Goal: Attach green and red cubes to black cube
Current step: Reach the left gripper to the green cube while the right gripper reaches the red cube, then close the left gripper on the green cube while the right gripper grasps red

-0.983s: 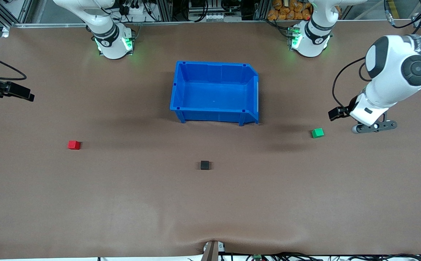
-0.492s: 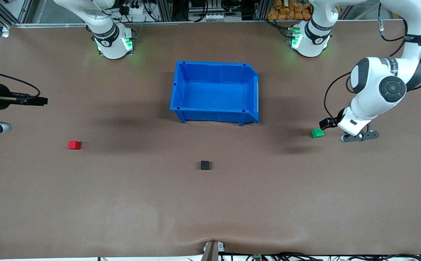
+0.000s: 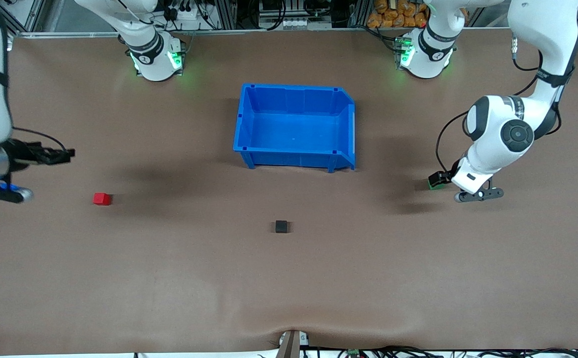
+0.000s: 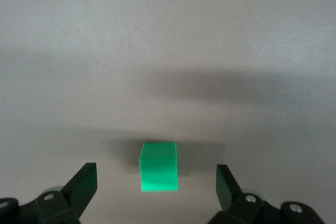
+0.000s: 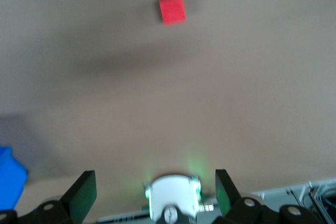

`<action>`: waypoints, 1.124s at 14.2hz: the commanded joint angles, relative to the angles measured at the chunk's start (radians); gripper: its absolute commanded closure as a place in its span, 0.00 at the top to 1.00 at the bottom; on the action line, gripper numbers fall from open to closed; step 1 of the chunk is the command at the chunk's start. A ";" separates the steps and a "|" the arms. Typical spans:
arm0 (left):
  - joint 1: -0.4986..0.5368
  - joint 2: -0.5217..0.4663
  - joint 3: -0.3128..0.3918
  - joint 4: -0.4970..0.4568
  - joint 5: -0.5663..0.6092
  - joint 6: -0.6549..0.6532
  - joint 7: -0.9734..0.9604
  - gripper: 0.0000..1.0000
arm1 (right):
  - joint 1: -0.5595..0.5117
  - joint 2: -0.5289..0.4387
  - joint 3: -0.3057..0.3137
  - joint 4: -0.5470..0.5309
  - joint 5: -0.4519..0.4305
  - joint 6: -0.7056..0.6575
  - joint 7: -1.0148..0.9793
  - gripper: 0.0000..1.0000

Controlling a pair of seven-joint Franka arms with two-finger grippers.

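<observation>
Over the green cube at the left arm's end of the table, we had our left gripper spread wide, the cube centred between its fingers but not yet touched. Our right gripper, equally released, hung over bare table near the red cube, well short of it. The black cube sat nearer the front camera than the blue bin, apart from both. We judged this the reach-to-grasp step: lowering and closing on green came next, then carrying it to black. From the front, our left wrist hid most of the green cube, and our right arm was cut off at the frame edge
</observation>
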 commanded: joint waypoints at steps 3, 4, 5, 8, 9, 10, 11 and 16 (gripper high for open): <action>0.024 0.073 -0.005 -0.003 0.016 0.091 -0.014 1.00 | -0.022 0.133 0.004 0.011 -0.011 0.176 0.003 1.00; 0.025 0.079 -0.005 -0.003 0.016 0.096 -0.014 1.00 | -0.023 0.153 0.004 0.006 -0.012 0.209 0.001 1.00; 0.025 0.079 -0.005 -0.004 0.016 0.096 -0.014 1.00 | -0.027 0.175 0.004 0.000 -0.014 0.240 -0.002 1.00; 0.024 0.076 -0.006 -0.020 0.016 0.096 -0.014 1.00 | -0.046 0.221 0.004 -0.084 -0.043 0.427 -0.034 1.00; 0.024 0.076 -0.006 -0.020 0.017 0.096 -0.014 1.00 | -0.048 0.223 0.004 -0.118 -0.045 0.516 -0.057 1.00; 0.024 0.076 -0.006 -0.021 0.016 0.096 -0.012 1.00 | -0.050 0.230 0.004 -0.124 -0.048 0.561 -0.078 1.00; 0.025 0.077 -0.006 -0.021 0.016 0.096 -0.011 0.95 | -0.048 0.248 0.004 -0.120 -0.051 0.575 -0.101 1.00; 0.025 0.091 -0.006 -0.018 0.016 0.096 -0.012 0.75 | -0.039 0.278 0.004 -0.130 -0.054 0.576 -0.123 0.77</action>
